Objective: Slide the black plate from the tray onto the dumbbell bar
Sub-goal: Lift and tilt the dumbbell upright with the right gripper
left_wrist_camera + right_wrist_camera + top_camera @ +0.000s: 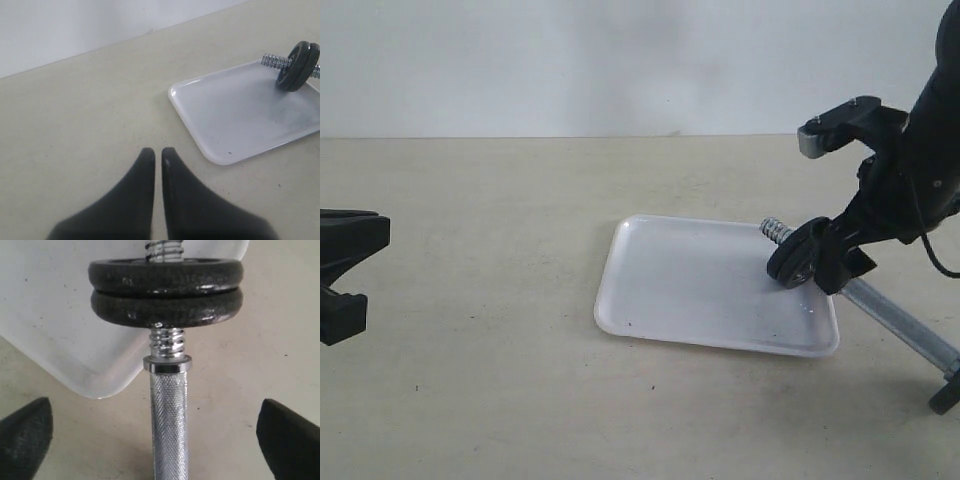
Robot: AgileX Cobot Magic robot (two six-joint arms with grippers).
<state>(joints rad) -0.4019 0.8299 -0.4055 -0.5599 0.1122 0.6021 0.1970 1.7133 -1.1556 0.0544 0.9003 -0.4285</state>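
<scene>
The black plate (200, 272) sits on the dumbbell bar (169, 415), flush against a second black disc (200, 307), over a corner of the tray (700, 290) on the bench (470, 380). The right claw (160, 437) stands wide apart astride the bar's knurled shaft. The left claw (156, 155), pressed together and empty, hangs well apart from the tray.

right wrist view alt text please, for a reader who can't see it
Two black discs sit stacked on the threaded end of a chrome dumbbell bar, with a white tray behind them. The right hand is open, its tips clear of the bar on either side.
</scene>
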